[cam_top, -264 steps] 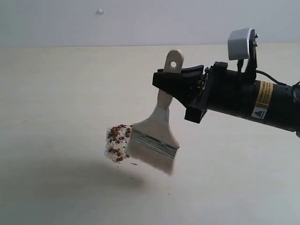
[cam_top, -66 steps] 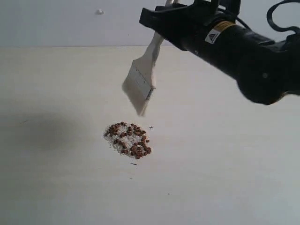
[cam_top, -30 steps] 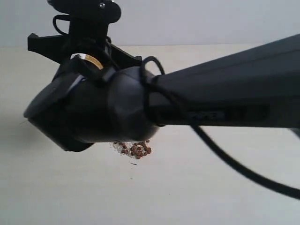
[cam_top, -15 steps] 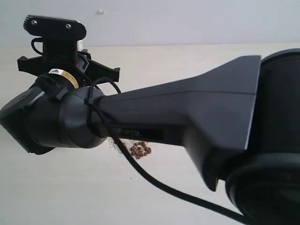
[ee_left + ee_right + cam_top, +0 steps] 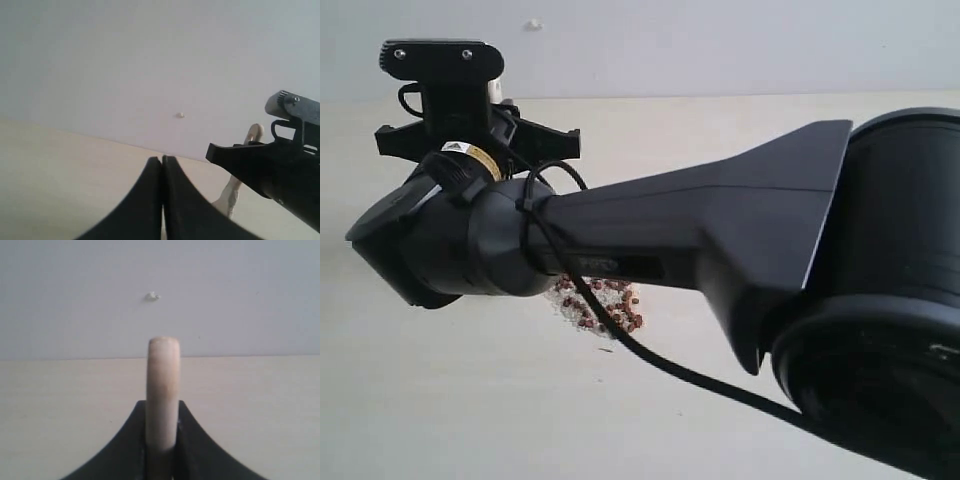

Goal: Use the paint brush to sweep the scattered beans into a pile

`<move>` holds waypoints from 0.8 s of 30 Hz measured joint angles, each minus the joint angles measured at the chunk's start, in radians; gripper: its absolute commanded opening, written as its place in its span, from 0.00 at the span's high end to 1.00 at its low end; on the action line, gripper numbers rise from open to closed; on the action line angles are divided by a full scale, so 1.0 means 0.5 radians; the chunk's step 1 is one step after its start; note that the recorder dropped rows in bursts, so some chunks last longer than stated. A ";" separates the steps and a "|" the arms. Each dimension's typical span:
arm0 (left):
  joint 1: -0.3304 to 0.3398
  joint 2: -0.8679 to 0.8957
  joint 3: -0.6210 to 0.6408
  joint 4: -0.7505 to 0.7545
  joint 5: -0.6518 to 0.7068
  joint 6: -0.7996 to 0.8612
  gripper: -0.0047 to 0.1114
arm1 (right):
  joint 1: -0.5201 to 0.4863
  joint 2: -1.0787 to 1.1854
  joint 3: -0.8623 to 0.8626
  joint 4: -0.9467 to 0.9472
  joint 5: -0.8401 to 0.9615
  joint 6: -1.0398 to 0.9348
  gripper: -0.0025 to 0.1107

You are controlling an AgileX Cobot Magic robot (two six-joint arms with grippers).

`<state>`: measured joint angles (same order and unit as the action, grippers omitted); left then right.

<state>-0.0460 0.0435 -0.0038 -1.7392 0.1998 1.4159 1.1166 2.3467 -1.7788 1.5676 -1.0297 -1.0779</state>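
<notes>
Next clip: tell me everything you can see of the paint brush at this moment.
Only the handle of the paint brush shows. It is pale cream and smooth, looks like painted wood, and has a rounded end. The right tool is shut on it, with a black jaw on either side and the end sticking out past them. Bristles and ferrule are out of sight.

Soft, even light is falling flatly on the pale table (image 5: 470,400) and grey-white wall (image 5: 720,40), the beans (image 5: 615,318) are showing fairly crisply, while the black right arm (image 5: 720,240), looming close to the exterior camera, is appearing blurred and featureless at its near end, and both wrist views are looking hazy.
</notes>
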 measured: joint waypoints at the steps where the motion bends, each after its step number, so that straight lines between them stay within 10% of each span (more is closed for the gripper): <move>1: 0.000 0.000 0.000 0.000 0.000 0.000 0.96 | 0.001 0.011 0.000 -0.021 0.000 -0.008 0.98; 24: 0.000 0.000 0.000 0.000 0.000 0.000 0.96 | 0.009 0.051 -0.002 0.158 -0.181 -0.277 0.98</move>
<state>-0.0460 0.0435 -0.0038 -1.7392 0.1998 1.4159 1.1211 2.3725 -1.7797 1.6469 -1.1201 -1.2165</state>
